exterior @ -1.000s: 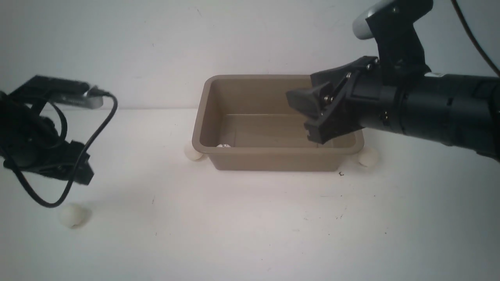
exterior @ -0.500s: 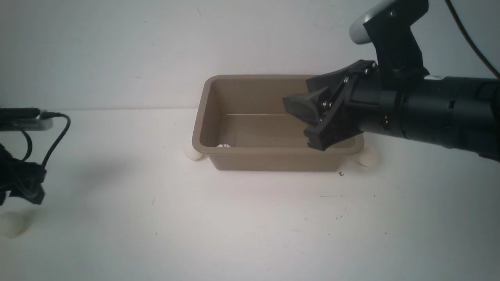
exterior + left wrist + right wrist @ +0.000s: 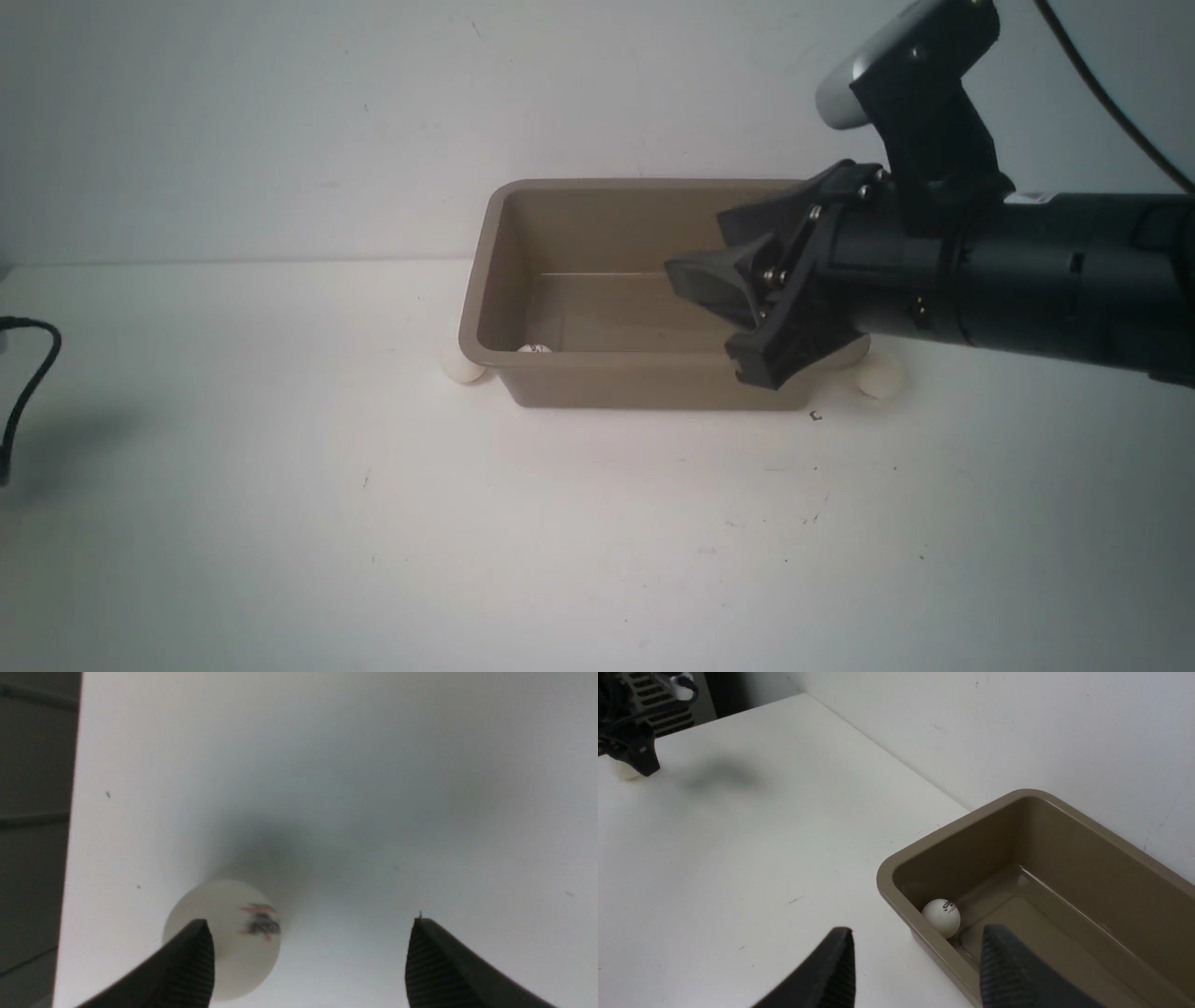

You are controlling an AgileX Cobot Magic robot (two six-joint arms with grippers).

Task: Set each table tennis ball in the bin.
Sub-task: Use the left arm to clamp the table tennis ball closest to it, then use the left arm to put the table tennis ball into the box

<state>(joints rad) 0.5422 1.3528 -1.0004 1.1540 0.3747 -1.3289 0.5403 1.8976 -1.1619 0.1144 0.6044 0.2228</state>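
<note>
The taupe bin (image 3: 485, 280) stands at the back of the white table, with one table tennis ball (image 3: 535, 349) (image 3: 941, 917) in its near-left corner. Two more balls lie on the table, one against the bin's left end (image 3: 462, 369) and one by its right end (image 3: 880, 378). My right gripper (image 3: 714, 313) (image 3: 915, 933) hovers over the bin's right half, open and holding nothing. In the left wrist view my left gripper (image 3: 308, 924) is open just above the table. A ball with a printed logo (image 3: 229, 938) lies beside one finger, not gripped.
A black cable (image 3: 23, 373) shows at the front view's far left edge. In the right wrist view the left arm (image 3: 630, 751) hangs over a ball (image 3: 623, 772) near the table's far left edge. A white wall rises behind the bin.
My left arm has swung left out of the front view, and the ball near it has rolled left out of that view. The right gripper has drifted slightly left and down.
</note>
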